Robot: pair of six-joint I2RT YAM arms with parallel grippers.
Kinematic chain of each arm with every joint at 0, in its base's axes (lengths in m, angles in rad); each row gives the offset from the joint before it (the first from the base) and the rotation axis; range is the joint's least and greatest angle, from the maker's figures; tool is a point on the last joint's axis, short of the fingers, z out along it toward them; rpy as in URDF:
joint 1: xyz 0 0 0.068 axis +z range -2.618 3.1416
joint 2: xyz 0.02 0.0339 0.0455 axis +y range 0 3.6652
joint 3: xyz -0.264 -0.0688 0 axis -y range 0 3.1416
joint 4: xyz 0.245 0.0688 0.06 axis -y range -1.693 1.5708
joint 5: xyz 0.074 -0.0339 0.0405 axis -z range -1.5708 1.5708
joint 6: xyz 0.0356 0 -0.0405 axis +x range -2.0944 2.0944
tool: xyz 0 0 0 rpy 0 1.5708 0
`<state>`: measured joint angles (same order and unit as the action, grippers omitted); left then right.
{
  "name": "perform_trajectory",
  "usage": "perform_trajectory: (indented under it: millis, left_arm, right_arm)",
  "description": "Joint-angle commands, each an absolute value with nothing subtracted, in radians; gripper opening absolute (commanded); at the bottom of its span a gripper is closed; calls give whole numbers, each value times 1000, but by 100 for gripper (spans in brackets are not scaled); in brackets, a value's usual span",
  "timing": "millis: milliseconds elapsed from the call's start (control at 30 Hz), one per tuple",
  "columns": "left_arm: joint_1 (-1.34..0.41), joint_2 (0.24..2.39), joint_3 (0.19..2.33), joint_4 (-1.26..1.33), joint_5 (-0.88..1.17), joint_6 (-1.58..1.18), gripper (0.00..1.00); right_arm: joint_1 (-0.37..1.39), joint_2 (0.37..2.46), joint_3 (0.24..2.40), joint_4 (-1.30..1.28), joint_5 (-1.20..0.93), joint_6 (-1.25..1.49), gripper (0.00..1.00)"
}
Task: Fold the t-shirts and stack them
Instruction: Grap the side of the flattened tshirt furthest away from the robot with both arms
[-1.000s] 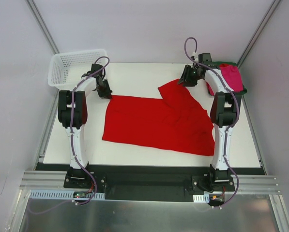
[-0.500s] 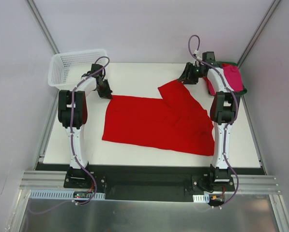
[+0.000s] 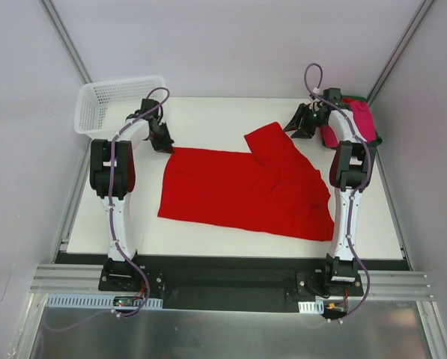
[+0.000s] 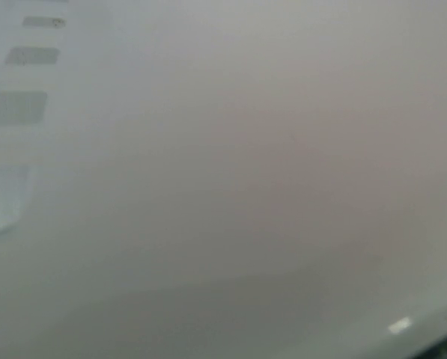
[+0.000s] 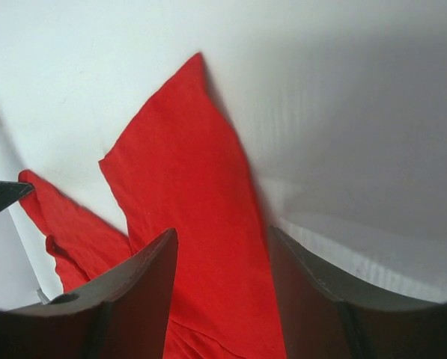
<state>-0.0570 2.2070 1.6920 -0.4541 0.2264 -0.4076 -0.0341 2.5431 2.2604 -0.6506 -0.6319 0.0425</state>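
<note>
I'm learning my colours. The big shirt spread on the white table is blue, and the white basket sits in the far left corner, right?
Not blue: the top view shows the big cloth t-shirt is bright red. The white plastic mesh basket is far left.

Looks like a robotics lab test cell, definitely not anybody's home. The left arm (image 3: 112, 187) and right arm (image 3: 349, 194) are small robot arms bolted onto a black base plate (image 3: 230, 280) between aluminium extrusion rails (image 3: 66, 278), with loose purple cables (image 3: 311, 73) looping off them. The white table (image 3: 216, 116) is boxed in by plain pale wall panels (image 3: 230, 45) with metal struts (image 3: 64, 39) up the corners, and there's bare sheet metal (image 3: 230, 333) out front.
</note>
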Motion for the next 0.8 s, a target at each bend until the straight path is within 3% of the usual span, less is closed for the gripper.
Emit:
perform_trajectory:
  millis: [0,500,600,633,733,767]
  left_arm:
    - [-43,2237,1720,-380,216,-391,0]
    - [-43,2235,1720,-380,216,-394,0]
    - [-43,2237,1721,-379,215,-394,0]
    - [-43,2237,1721,-380,215,-393,0]
    - [-43,2240,1721,-379,215,-393,0]
    - [-43,2238,1723,-379,215,-393,0]
  right_arm:
    - [-35,2531,2278,-687,-591,48,55]
    - [-37,2542,2261,-749,-620,6,54]
    - [-37,2523,2238,-749,-630,8,40]
    - [-37,2519,2223,-749,-635,6,27]
    - [-37,2499,2186,-741,-640,6,2]
    - [-37,2493,2175,-735,-644,8,1]
